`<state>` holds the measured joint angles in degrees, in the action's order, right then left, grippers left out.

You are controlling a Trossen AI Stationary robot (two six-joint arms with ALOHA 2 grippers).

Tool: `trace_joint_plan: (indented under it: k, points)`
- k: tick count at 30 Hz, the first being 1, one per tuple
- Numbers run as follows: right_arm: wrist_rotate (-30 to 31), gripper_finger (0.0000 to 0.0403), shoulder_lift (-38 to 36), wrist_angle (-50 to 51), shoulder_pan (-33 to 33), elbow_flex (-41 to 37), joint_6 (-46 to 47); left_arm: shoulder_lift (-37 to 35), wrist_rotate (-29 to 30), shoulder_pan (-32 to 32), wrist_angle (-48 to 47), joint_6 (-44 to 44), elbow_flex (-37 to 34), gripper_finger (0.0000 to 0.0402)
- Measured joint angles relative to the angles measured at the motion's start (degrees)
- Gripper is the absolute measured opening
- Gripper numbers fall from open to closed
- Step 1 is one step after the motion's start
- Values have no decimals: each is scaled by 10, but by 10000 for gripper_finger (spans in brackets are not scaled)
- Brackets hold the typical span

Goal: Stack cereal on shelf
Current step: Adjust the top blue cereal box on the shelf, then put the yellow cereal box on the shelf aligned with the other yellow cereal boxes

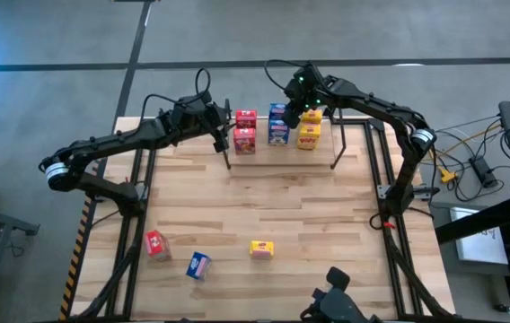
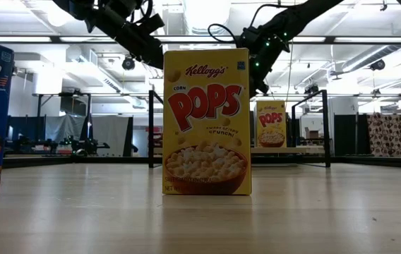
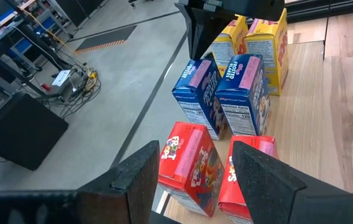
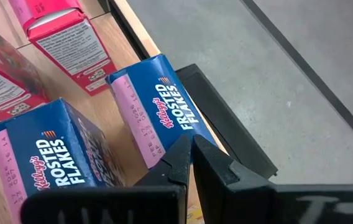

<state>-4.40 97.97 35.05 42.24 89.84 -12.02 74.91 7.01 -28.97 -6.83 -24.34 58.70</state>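
The shelf [image 1: 337,148] stands at the table's far edge. On it stand two red boxes [image 1: 244,130], two blue boxes [image 1: 278,126] and two yellow boxes [image 1: 309,130], all upright on their bases. My left gripper [image 3: 192,177] is open and hovers above the red boxes [image 3: 189,165], one finger on either side of the far one, touching nothing. My right gripper [image 4: 192,158] is shut, its tips at the far blue box [image 4: 158,118]. One red box [image 1: 154,243], one blue [image 1: 198,266] and one yellow [image 1: 261,249] stand near the table's near edge. My right gripper's shut fingers [image 3: 198,43] come from above, pointing down, at the top far edge [image 4: 179,134] of the far blue box. The box stands upright on the shelf. Whether the fingertips touch it I cannot tell.
The shelf's black end posts [image 2: 324,127] rise beside the rows of boxes. In the low view the yellow box [image 2: 206,121] stands close in front and hides much of the shelf. Bare wood [image 1: 273,202] lies between the shelf and the three near boxes.
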Motion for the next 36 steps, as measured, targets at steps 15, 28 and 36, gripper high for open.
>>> trace_joint_plan:
  k: [15, 28, 36]
  points:
    - [-2, 9, -82, 22, -37, -27, -14, 0, 0, 13, -17, 68, 0, 186]
    - [-3, 9, -244, -114, -175, -257, -5, 0, -4, 133, -46, 98, -28, 186]
    - [-3, 9, -329, -251, -299, -407, 35, 0, -50, 206, -43, 142, -33, 186]
